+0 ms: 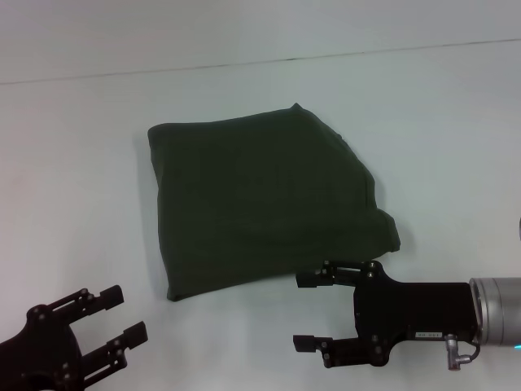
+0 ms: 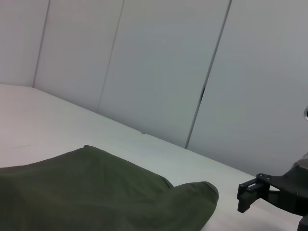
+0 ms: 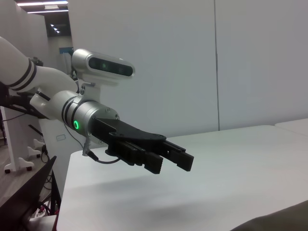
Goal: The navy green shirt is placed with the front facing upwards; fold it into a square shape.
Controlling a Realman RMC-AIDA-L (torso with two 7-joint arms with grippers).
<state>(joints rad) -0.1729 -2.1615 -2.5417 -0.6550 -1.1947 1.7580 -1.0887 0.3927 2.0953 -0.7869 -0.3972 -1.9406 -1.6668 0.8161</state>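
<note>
The navy green shirt (image 1: 260,208) lies folded into a rough square in the middle of the white table, plain green side up; no lettering or collar shows. It also shows in the left wrist view (image 2: 96,192) and at the edge of the right wrist view (image 3: 284,219). My left gripper (image 1: 114,318) is open and empty at the near left, apart from the shirt. My right gripper (image 1: 308,311) is open and empty just in front of the shirt's near right corner, its upper finger close to the hem. The right wrist view shows the left gripper (image 3: 171,161) farther off.
The white table (image 1: 456,138) extends on all sides of the shirt. A seam line (image 1: 244,63) runs across the far side. Pale wall panels (image 2: 159,67) stand behind the table. The robot's white arm and a stand (image 3: 53,125) show in the right wrist view.
</note>
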